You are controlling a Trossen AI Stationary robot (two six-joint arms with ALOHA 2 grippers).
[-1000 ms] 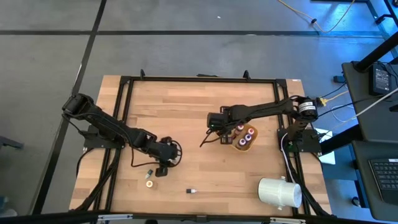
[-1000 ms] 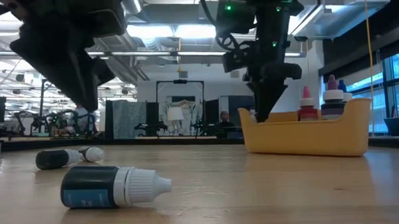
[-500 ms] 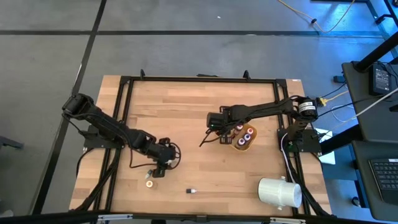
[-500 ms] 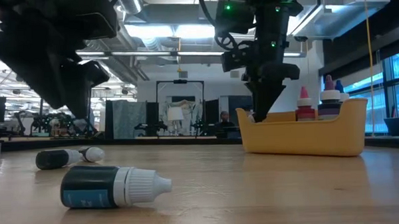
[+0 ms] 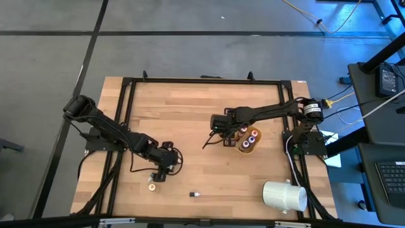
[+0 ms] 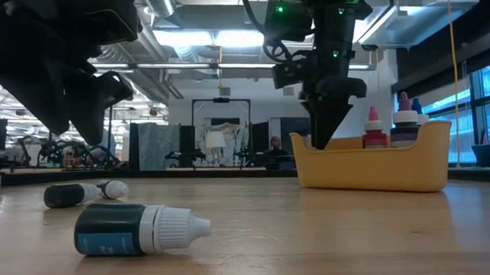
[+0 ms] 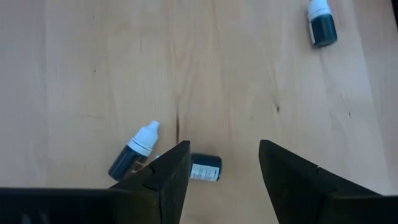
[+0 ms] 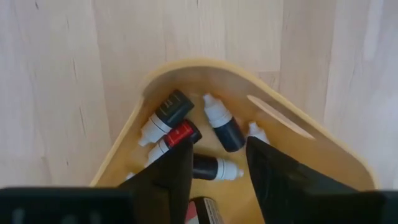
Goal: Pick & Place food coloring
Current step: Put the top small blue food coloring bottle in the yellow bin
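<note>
The wooden worktop [image 5: 190, 120] carries everything. A big white cylinder [image 5: 285, 196] lies at its corner, well apart from both pincers. The yellow-orange bowl [image 6: 368, 162] sits directly under the right pincer [image 8: 214, 171], whose fingers stand apart with nothing between them; below them, inside the bowl, lie several food coloring bottles [image 8: 221, 127], dark bodies with white caps and one red one, crowded against each other. In the low view more bottles stand upright in the bowl just beside that pincer.

The left pincer [image 7: 224, 165] hovers over bare wood, fingers spread and empty. Two small bottles [image 7: 134, 152] lie on their sides just beside and partly behind one finger, touching each other. Another white-capped bottle [image 7: 322, 23] lies well ahead of the pincer, alone, with clear wood between
</note>
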